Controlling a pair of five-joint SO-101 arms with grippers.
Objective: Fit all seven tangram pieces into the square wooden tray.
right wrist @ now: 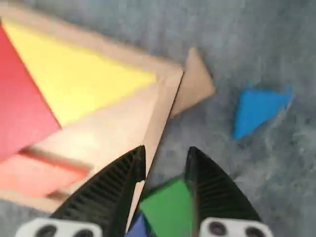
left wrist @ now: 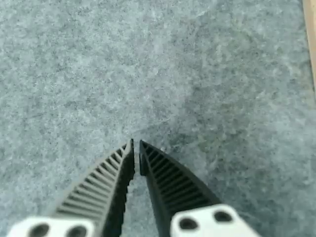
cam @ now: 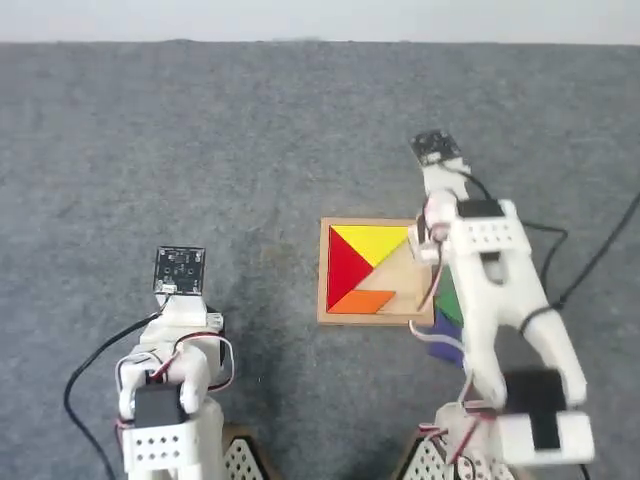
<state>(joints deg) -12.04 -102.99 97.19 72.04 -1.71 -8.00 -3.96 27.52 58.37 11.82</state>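
Beneath me spreads a grey felt mat — speckled, slightly fuzzy — and along its far edge runs a pale wall.

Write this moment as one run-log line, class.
tray holds yellow piece, red piece, orange piece; right gripper open above tray edge, green piece beneath; blue triangle loose on cloth; left gripper shut over cloth
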